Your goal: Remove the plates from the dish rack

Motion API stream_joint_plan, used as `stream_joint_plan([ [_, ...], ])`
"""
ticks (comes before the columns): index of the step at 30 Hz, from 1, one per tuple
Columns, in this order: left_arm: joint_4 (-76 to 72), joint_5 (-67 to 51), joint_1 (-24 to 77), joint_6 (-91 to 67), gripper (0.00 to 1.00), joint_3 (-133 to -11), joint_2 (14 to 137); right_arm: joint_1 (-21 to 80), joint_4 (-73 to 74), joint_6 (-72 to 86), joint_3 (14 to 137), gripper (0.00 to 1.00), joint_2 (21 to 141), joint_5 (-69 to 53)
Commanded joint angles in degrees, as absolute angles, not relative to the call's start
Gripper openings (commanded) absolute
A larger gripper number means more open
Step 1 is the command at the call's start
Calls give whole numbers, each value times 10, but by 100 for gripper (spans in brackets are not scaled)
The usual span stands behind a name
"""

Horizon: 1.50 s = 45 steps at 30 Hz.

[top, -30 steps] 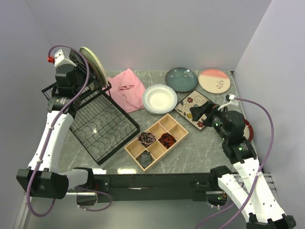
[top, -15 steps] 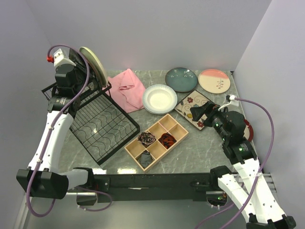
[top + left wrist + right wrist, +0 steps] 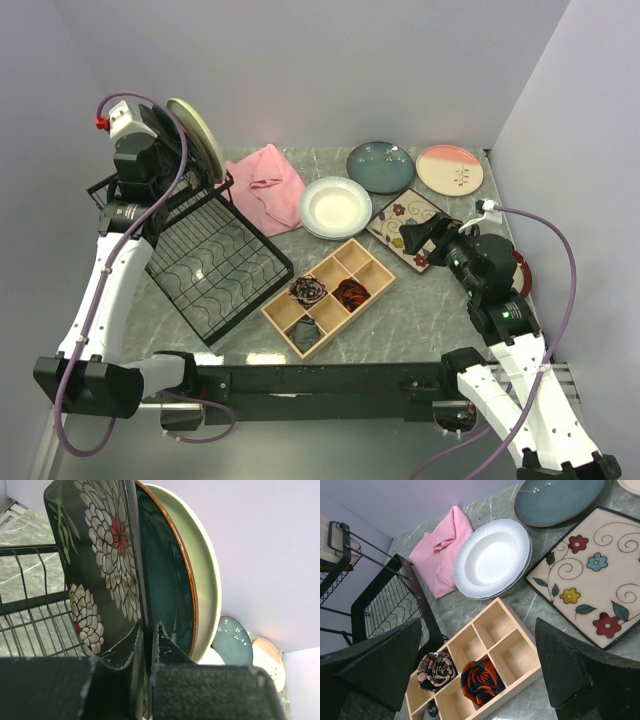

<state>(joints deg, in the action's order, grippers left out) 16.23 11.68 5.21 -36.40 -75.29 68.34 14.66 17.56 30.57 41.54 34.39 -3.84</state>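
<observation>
Grey marble tabletop [image 3: 430,310]; black floral plate [image 3: 95,555] pinched between left gripper [image 3: 146,636] fingers [image 3: 124,652]; right gripper [image 3: 477,632] wide, empty

Bright, even overhead light; soft, weak shadow under dish rack [image 3: 215,262]. Pale reflection on table [image 3: 430,300] in front of rack. Left-wrist fingers [image 3: 170,652] dark, blurry, v. close.

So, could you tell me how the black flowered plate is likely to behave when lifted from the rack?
Probably stiff and fairly heavy: the black plate looks like glazed ceramic. Its glossy rim may slip, since the left claw pinches only a thin edge. It stands close beside a teal plate, so lifting could scrape that one.
</observation>
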Motion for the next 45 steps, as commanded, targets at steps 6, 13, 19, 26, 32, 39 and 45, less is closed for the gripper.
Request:
stream_joint_plan([
  [6,214,160,49,-288,1,-805,679,149,154,301,415,100,334,-27],
  [13,215,158,57,-250,1,-843,665,149,152,301,415,100,333,-31],
  [19,193,171,76,-222,1,-854,650,149,151,302,416,100,336,-31],
  [26,186,181,81,-210,1,-868,643,149,148,304,415,100,337,-32],
  [32,204,176,81,-210,1,-902,650,149,148,303,416,100,338,-31],
  [39,216,183,81,-206,1,-911,639,150,146,303,412,100,337,-32],
  [45,209,184,81,-195,1,-891,628,149,147,303,412,100,336,-32],
])
